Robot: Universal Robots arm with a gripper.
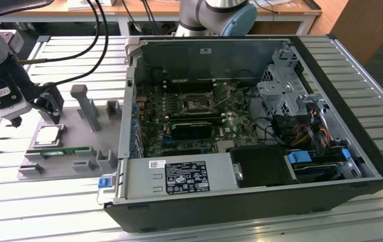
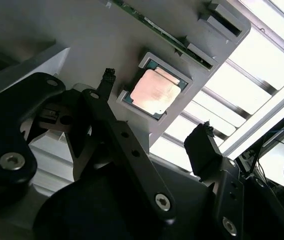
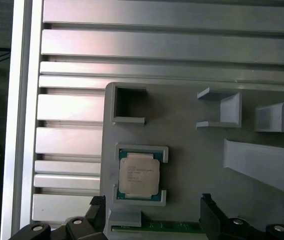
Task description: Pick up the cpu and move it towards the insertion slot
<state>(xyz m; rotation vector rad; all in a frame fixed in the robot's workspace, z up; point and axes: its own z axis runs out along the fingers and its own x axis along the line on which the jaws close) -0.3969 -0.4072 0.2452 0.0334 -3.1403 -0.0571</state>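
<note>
While the claw (image 1: pixel 35 120) hangs wide open and empty over the grey fixture plate (image 1: pixel 76 151) at the exterior view's left, the cpu (image 1: pixel 48 135) lies flat in a square recess of that plate. It sits just below the black fingers (image 1: pixel 50 103) and apart from them. It shows as a small square chip with a silvery top. A green memory stick (image 1: pixel 60 150) lies just beside it. Well apart, toward the exterior view's right, the open computer case (image 1: pixel 259 201) rests on the slatted aluminium worktop (image 1: pixel 3 186). Inside it, the insertion slot (image 1: pixel 198 105), a black square in a shiny frame, sits on the motherboard (image 1: pixel 177 131).

In the second wrist view the claw (image 2: pixel 157 104) spreads its two fingers to either side of the cpu (image 2: pixel 154 90), and neither touches it. The metal lid looks pinkish-silver inside a dark green rim.

In the first wrist view the cpu (image 3: pixel 139 174) is seen squarely. It has a pale silver lid with faint print and a thin green border, and grey brackets of the fixture plate (image 3: pixel 192 150) hold it. The claw (image 3: pixel 153 205) stands spread wide beside it, and the memory stick (image 3: pixel 157 228) runs just past the recess.
</note>
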